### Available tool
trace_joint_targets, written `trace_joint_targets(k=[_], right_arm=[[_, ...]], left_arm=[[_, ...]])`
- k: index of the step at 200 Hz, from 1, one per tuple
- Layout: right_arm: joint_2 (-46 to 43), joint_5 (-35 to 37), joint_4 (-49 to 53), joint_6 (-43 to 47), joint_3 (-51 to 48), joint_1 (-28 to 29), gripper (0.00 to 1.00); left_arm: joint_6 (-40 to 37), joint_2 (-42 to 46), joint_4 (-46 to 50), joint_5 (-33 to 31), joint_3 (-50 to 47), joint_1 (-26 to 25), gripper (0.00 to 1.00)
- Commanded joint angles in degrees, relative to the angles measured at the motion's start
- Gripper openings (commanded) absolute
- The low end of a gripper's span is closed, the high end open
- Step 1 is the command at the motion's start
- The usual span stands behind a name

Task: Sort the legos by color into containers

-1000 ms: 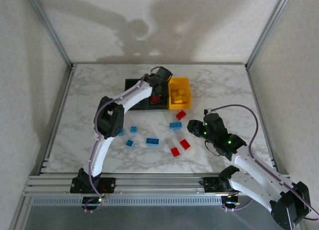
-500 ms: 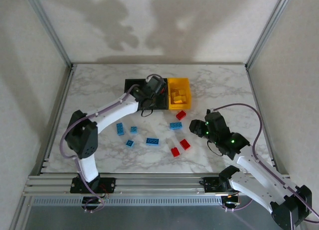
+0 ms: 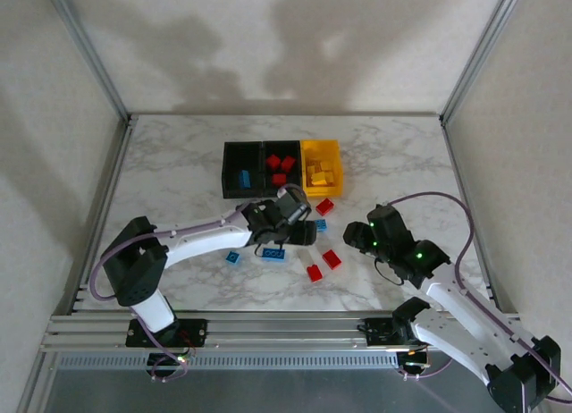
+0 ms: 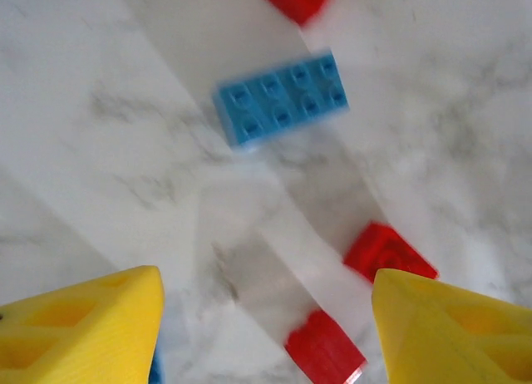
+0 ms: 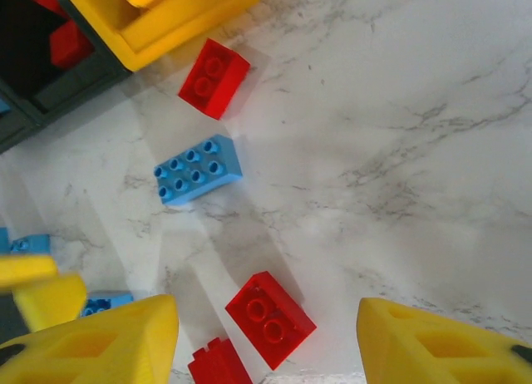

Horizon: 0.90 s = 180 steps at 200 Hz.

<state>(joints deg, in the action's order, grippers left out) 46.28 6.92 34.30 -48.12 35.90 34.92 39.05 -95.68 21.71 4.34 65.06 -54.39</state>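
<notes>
left wrist view has the left gripper [image 4: 264,334] with jaws spread and nothing between them, hovering over the table [image 4: 100,135] with a blue lego [image 4: 283,97] ahead, its long axis slanting up to the right, and three red legos [image 4: 386,251] around it. right gripper [image 5: 266,342] is likewise spread and empty above one red lego [image 5: 270,319] lying diagonally. toward the table's far edge stand three containers [image 3: 282,168] in a row, two black and one yellow.

The containers [image 3: 281,168] stood in a row at the table's [image 3: 179,163] far middle, with legos [image 3: 279,171] inside them. More legos [image 3: 323,259] lay scattered on the table nearer the arms, between the left gripper [image 3: 304,231] and right gripper [image 3: 356,235].
</notes>
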Motion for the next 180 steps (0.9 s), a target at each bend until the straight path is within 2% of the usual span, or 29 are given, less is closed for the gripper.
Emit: trace_joint_targets(k=[1, 21, 62, 97, 128, 180], right_arm=[[1.5, -0.8, 2.3, -0.9, 2.2, 0.3, 0.59], [2.3, 0.6, 3.3, -0.5, 3.3, 0.2, 0.62], [1.6, 2.6, 4.6, -1.2, 2.3, -1.6, 0.66], [1.3, 1.2, 4.4, 0.6, 1.1, -6.1, 0.68], [0.7, -0.8, 3.3, 3.3, 0.8, -10.1, 0.68], [-1.7, -2.5, 0.7, 3.0, -2.4, -10.9, 0.67]], left_arm=[[4.5, 1.9, 0.4, 3.0, -2.2, -2.8, 0.66], [5.8, 1.0, 3.8, 2.7, -2.5, -5.0, 0.67], [8.7, -2.1, 4.2, 2.6, -2.7, -8.5, 0.74], [10.4, -7.1, 3.8, 2.5, -0.2, -10.3, 0.75], [10.8, -12.0, 8.0, 0.5, 4.4, -11.7, 0.75], [12.0, -16.0, 12.3, -4.0, 9.4, -12.1, 0.75]])
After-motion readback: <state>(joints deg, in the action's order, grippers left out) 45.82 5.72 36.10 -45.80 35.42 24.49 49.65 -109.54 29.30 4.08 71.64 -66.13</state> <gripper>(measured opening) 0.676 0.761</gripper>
